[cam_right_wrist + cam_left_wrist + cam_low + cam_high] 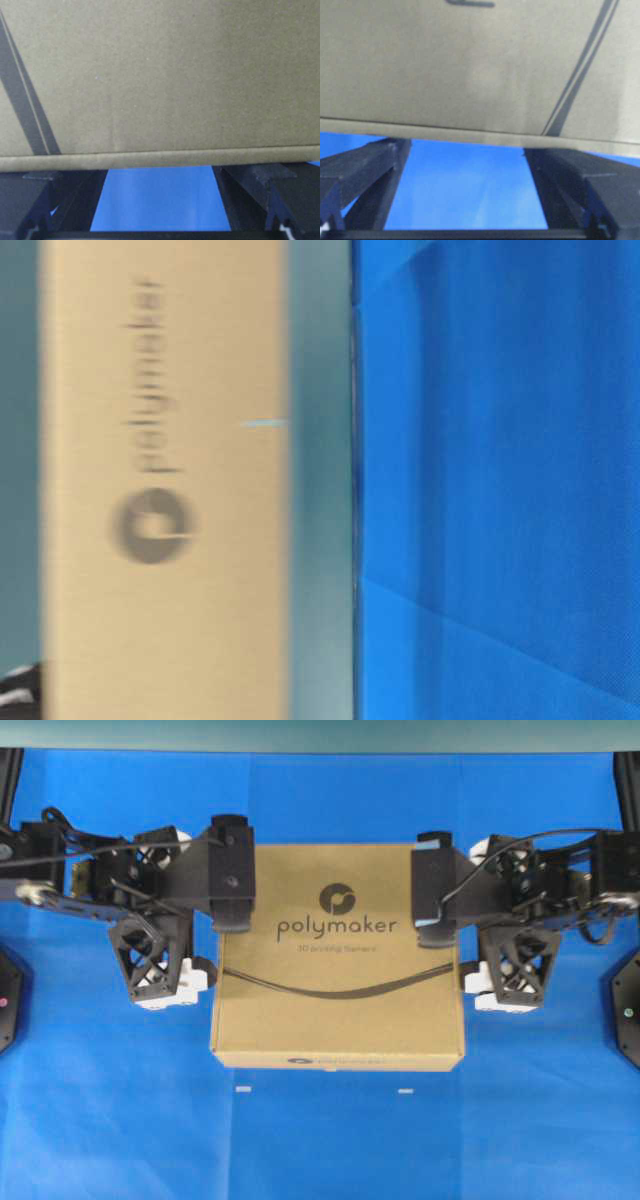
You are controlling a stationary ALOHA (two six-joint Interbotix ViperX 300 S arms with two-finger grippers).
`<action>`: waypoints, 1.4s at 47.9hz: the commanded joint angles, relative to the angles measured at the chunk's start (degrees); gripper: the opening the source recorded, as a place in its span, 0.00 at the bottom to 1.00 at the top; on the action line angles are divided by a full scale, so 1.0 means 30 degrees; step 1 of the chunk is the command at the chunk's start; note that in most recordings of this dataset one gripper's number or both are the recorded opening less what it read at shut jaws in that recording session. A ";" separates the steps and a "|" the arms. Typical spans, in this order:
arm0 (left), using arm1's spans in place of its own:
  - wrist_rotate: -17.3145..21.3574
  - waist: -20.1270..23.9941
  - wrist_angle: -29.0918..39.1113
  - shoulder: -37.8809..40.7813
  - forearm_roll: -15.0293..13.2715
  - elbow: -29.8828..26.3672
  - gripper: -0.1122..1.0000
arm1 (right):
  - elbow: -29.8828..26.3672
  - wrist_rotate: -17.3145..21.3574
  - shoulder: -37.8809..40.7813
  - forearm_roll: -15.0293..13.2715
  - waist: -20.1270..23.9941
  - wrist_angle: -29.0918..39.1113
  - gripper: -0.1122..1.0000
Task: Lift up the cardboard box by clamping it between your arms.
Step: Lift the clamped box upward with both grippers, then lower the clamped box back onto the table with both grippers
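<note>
Brown cardboard box [338,990] flat, printed face up, held in the air above blue cloth [320,1140]; left gripper [232,870] against left edge of box, right gripper [436,880] against right edge, both toward far side of box. Fingers of both spread wide and released, grasping nothing: in each wrist view, box edge across the fingertips, blue cloth visible between the two fingers. Judged step: squeeze and lift. Press inward evenly from both sides while raising; keep both contacts level and opposite each other; raise both arms together to prevent tilt or slip, near side of box being unsupported. Readable on top of box: "polymaker" under round emblem; smaller line beneath too blurred to read; curved dark line below. Same logo on front side of box.
</note>
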 commanded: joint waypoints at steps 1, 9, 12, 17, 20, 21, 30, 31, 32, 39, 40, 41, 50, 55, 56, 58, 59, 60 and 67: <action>-0.0117 0.0117 0.0146 -0.0117 -0.0088 -0.2314 0.89 | -0.2256 0.0293 0.0088 0.0176 0.0059 0.0234 1.00; 0.0322 0.0117 0.1758 -0.0088 -0.0088 -0.4072 0.89 | -0.4072 0.0293 0.0088 0.0176 0.0059 0.1992 1.00; 0.0381 0.0146 0.2256 -0.0029 -0.0088 -0.4717 0.89 | -0.4629 0.0293 0.0117 0.0176 0.0088 0.2520 1.00; 0.0381 0.0176 0.2871 0.0000 -0.0059 -0.5654 0.89 | -0.5068 0.0234 0.0176 0.0176 0.0059 0.3164 1.00; 0.0410 0.0176 0.2988 0.0088 -0.0059 -0.5859 0.89 | -0.5098 0.0234 0.0176 0.0176 0.0059 0.3369 1.00; 0.0410 0.0176 0.3047 0.0117 0.0000 -0.5889 0.89 | -0.5098 0.0234 0.0176 0.0176 0.0059 0.3428 1.00; 0.0410 0.0205 0.3076 0.0146 0.0000 -0.5889 0.89 | -0.4922 0.0205 0.0176 0.0176 0.0000 0.3369 1.00; 0.0410 0.0205 0.3076 0.0146 -0.0059 -0.5889 0.89 | -0.4893 0.0205 0.0176 0.0176 0.0000 0.3369 1.00; 0.0410 0.0205 0.3076 0.0146 -0.0059 -0.5859 0.89 | -0.4893 0.0205 0.0176 0.0176 -0.0029 0.3369 1.00; 0.0410 0.0439 0.2871 0.0146 0.0059 -0.5186 0.89 | -0.4365 0.0059 0.0176 0.0029 -0.0146 0.3135 1.00; 0.0410 0.0469 0.2813 0.0146 0.0029 -0.4980 0.89 | -0.4160 0.0029 0.0205 0.0029 -0.0205 0.2959 1.00; 0.0410 0.0498 0.2695 0.0146 0.0029 -0.4746 0.89 | -0.4014 0.0029 0.0205 0.0029 -0.0234 0.2813 1.00; 0.0381 0.0439 0.0586 0.0059 0.0029 -0.2461 0.89 | -0.2080 -0.0117 0.0205 0.0029 -0.0293 0.0996 1.00; 0.0352 0.0469 -0.0820 0.0088 0.0029 -0.1025 0.89 | -0.0732 -0.0117 0.0322 0.0029 -0.0293 -0.0469 1.00; 0.0352 0.0439 -0.1055 0.0059 0.0029 -0.0791 0.89 | -0.0527 -0.0117 0.0322 0.0029 -0.0293 -0.0762 1.00; 0.0352 0.0439 -0.1494 0.0088 0.0029 -0.0322 0.89 | -0.0088 -0.0117 0.0439 0.0059 -0.0293 -0.1260 1.00; 0.0322 0.0439 -0.1699 0.0088 0.0029 -0.0117 0.89 | 0.0117 -0.0117 0.0498 0.0088 -0.0264 -0.1494 1.00; 0.0322 0.0439 -0.1875 0.0059 0.0029 0.0088 0.89 | 0.0293 -0.0117 0.0557 0.0088 -0.0264 -0.1758 1.00; 0.0293 0.0469 -0.3164 0.0176 0.0029 0.1582 0.89 | 0.1553 -0.0146 0.1143 0.0059 -0.0205 -0.3721 1.00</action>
